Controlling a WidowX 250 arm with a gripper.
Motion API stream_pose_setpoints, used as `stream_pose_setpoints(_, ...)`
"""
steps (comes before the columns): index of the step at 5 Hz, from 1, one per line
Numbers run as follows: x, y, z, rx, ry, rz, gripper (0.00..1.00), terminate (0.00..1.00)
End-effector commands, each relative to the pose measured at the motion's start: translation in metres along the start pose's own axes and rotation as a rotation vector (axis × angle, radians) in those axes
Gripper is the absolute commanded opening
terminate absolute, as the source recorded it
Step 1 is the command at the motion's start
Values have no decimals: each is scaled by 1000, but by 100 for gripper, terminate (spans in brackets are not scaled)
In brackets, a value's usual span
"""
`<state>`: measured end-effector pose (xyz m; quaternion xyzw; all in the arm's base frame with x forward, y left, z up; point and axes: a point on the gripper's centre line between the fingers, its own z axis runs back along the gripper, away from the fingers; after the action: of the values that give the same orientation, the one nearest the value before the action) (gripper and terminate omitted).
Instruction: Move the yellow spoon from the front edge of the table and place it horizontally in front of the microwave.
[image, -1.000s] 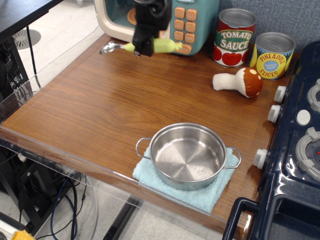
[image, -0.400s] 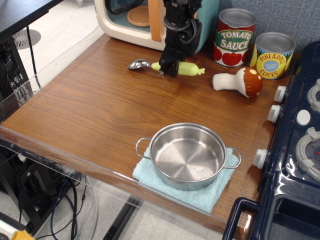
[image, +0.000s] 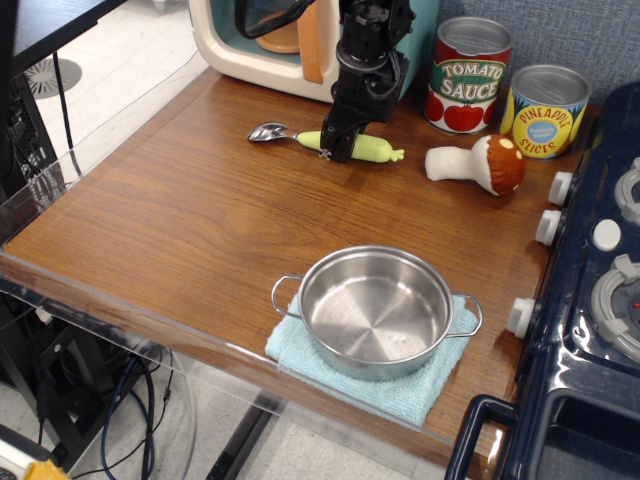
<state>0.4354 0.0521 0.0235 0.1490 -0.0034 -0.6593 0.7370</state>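
Note:
The yellow spoon (image: 369, 149) lies roughly horizontal on the brown table (image: 180, 230), its silver bowl pointing left, just in front of the microwave (image: 255, 45). My black gripper (image: 337, 145) comes down from above and its fingers sit around the middle of the spoon's handle, at table level. I cannot tell whether the fingers still press the handle. The microwave's door is shut, with its orange handle showing beside the arm.
A tomato sauce can (image: 468, 75) and a pineapple can (image: 547, 110) stand at the back right. A toy mushroom (image: 480, 164) lies right of the spoon. A steel pot (image: 375, 308) sits on a blue cloth (image: 400, 385) at the front edge. The dark blue stove (image: 590, 300) is on the right.
The gripper carried the spoon from right before the microwave door rightward and down to the table. In the last half second it shifted slightly and the spoon settled flat.

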Motion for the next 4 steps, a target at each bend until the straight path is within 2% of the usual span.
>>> stream_pose_setpoints(1,-18,-17,29,38,27,77,100,0)
stream_pose_setpoints(2,-22,-15,39,58,20,102,100,0)
stream_pose_setpoints(3,-29,-16,60,95,6,131,100,0)
stream_pose_setpoints(4,-36,-16,84,159,-11,176,100,0)
